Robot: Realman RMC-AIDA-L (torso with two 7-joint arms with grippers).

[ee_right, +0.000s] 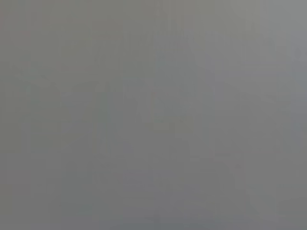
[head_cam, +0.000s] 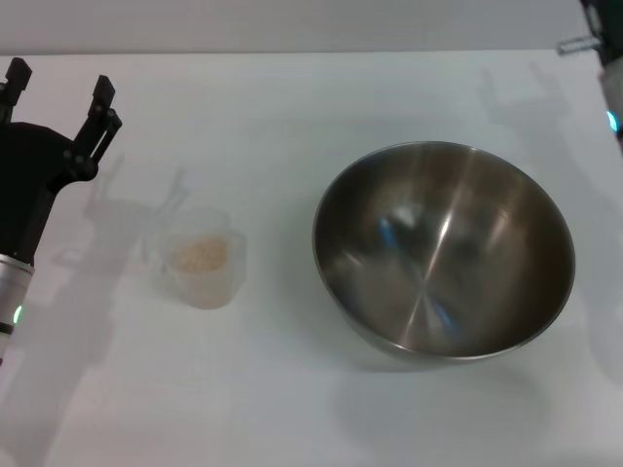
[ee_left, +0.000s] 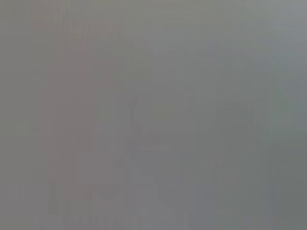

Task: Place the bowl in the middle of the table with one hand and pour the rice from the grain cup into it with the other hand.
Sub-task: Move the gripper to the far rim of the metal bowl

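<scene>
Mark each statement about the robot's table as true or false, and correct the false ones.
1. The bowl is empty. True.
2. The rice has been poured into the bowl. False: it is in the grain cup.
3. The left gripper holds the grain cup. False: its jaws are open and apart from the cup, toward the table's left edge.
4. The grain cup stands upright, left of the bowl. True.
5. The right gripper is reaching into the bowl. False: only part of the right arm shows, at the far right corner.
</scene>
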